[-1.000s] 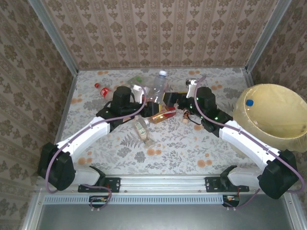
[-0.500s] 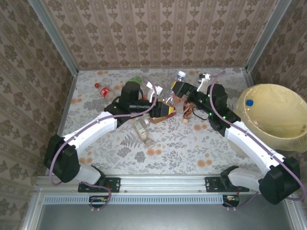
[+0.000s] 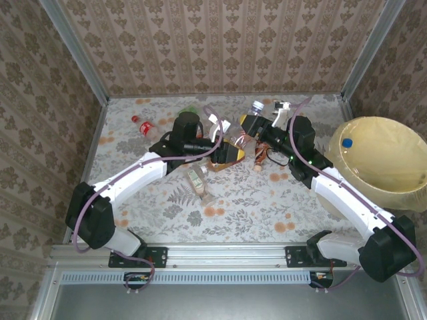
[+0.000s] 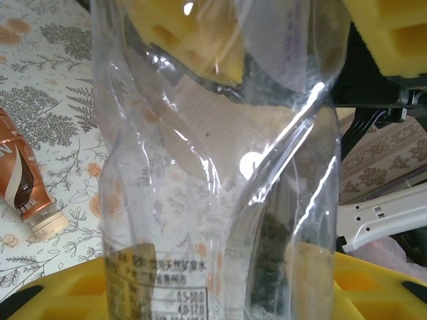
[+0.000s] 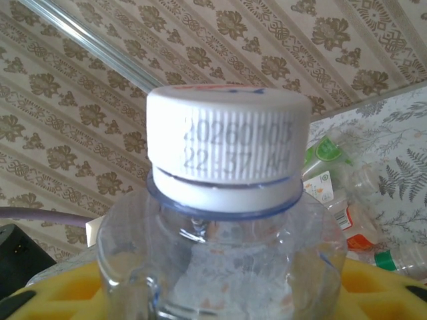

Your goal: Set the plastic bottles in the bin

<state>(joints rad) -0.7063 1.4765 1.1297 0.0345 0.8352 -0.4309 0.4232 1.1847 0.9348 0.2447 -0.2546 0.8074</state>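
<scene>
Now, clear bottle [image 4: 213, 200] gripped by both jaws, bin [image 3: 390, 157] well apart.

Soft, even light from above leaves the bench [image 3: 253, 200] bright, with only faint shadows under the arms [image 3: 133, 177]. White glare streaks the clear bottle [image 4: 267, 167] at the left wrist. At the right wrist its cap [image 5: 227, 150] is sharp, the wall [image 5: 80, 87] behind softer.

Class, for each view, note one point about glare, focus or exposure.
Left wrist: white glare streaks the clear bottle, whose creases warp what lies behind. Right wrist: the white cap is sharp, its print legible, while the bottles behind it go soft. Top external: even light, though the bin liner looks washed out.
</scene>
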